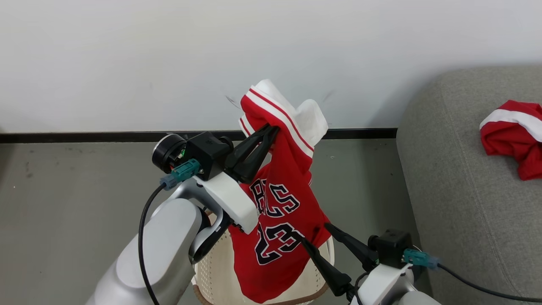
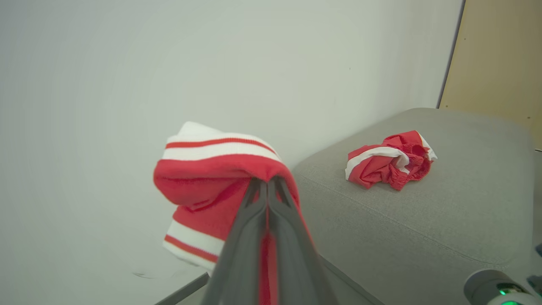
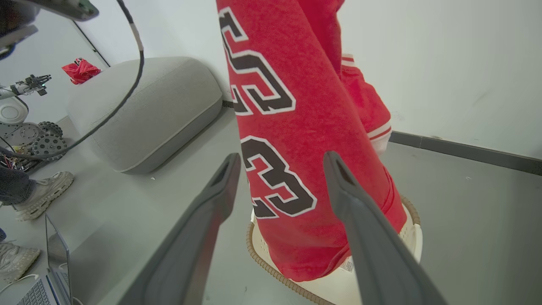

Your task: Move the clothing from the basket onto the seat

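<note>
My left gripper (image 1: 271, 129) (image 2: 267, 183) is shut on the white-banded top of a red jersey (image 1: 279, 212) (image 2: 211, 169) with black-and-white lettering. The jersey (image 3: 288, 84) hangs down with its hem over the cream basket (image 1: 216, 271) (image 3: 262, 258), which stands on the floor below. My right gripper (image 1: 315, 234) (image 3: 283, 159) is open, its fingertips close beside the jersey's lower part and holding nothing. A second crumpled red and white garment (image 1: 514, 140) (image 2: 389, 161) (image 3: 80, 70) lies on the grey seat (image 1: 457, 190) (image 2: 423, 220) (image 3: 148, 110) to the right.
A white wall with a dark skirting (image 1: 84, 136) runs behind the basket. In the right wrist view a person's shoes (image 3: 42, 192), a laptop (image 3: 51, 262) and wheeled robot parts (image 3: 25, 123) are on the floor beyond the seat. A beige panel (image 2: 499, 55) stands behind the seat.
</note>
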You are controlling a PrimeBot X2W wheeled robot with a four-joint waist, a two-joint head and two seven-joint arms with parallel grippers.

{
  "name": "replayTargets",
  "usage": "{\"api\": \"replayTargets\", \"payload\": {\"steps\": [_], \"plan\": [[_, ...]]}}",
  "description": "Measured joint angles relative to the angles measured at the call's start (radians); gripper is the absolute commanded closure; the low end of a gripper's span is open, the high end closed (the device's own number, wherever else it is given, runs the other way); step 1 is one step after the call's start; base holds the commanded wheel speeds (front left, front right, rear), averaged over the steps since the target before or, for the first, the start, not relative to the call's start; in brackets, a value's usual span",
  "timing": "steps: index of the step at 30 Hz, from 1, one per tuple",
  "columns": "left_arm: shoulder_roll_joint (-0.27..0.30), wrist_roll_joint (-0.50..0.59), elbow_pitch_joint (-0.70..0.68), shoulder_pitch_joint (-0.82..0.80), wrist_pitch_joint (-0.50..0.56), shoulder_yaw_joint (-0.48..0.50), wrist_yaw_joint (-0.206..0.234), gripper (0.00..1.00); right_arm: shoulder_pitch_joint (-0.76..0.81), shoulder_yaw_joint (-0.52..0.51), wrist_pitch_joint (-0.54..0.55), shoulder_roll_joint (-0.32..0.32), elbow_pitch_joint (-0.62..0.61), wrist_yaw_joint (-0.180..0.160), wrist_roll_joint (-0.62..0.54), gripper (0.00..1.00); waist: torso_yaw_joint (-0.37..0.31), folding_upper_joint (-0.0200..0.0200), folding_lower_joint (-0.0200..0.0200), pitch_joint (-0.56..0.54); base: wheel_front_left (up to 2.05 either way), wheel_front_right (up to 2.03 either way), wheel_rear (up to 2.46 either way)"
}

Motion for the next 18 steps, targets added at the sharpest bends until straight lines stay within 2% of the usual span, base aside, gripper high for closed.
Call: {"api": "replayTargets", "payload": {"steps": [9, 18], "plan": [[-0.018, -0.013, -0.033, -0.034, 0.031, -0.026, 0.000, 1.00, -0.082, 0.074, 0.000, 0.007, 0.129, 0.000, 0.012, 0.00, 0.034, 0.0000, 0.0000, 0.006, 0.00, 0.00, 0.00], [-0.024, -0.037, -0.068, -0.037, 0.056, -0.086, 0.000, 1.00, -0.191, 0.103, 0.000, 0.017, 0.225, 0.000, 0.031, 0.00, 0.067, 0.0000, 0.0000, 0.017, 0.00, 0.00, 0.00]]}}
